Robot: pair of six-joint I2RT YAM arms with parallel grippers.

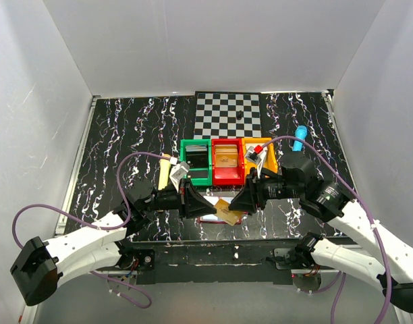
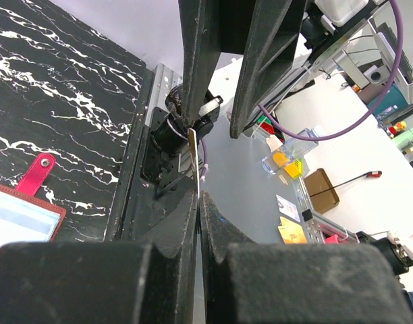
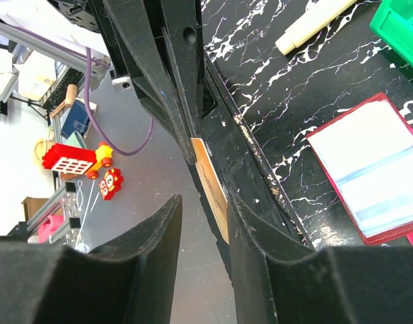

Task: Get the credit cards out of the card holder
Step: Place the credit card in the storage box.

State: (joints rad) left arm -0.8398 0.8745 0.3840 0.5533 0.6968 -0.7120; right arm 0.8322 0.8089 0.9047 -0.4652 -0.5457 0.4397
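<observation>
I've got the left tool (image 2: 198, 194) pressed together on a credit card (image 3: 210, 181), holding it on edge in the air over the near lip of the bench (image 3: 274, 88). The right tool (image 3: 205, 202) sits around the same card with its jaws partly spread and a gap showing beside it, so I don't read that as a pinch. Here's my worry: the card is thin, stiff and slick, and if the left tool lets go before the right one bites, it slides straight down and off the bench. A crooked close could also flex it, or twist it out of the left tool's grip. The card holder (image 3: 368, 175) lies open and flat on the bench just beside the two tools, touching neither. Nothing pins it, so a brush from a finger would likely skate it across that glossy black marbled top. It looks soft, with a dark red border, pale blue-grey sleeves inside and a little red tab (image 2: 39, 169) at one edge. I can't tell whether more cards are tucked in it. The card is tan-orange on the face and white at the edge.
</observation>
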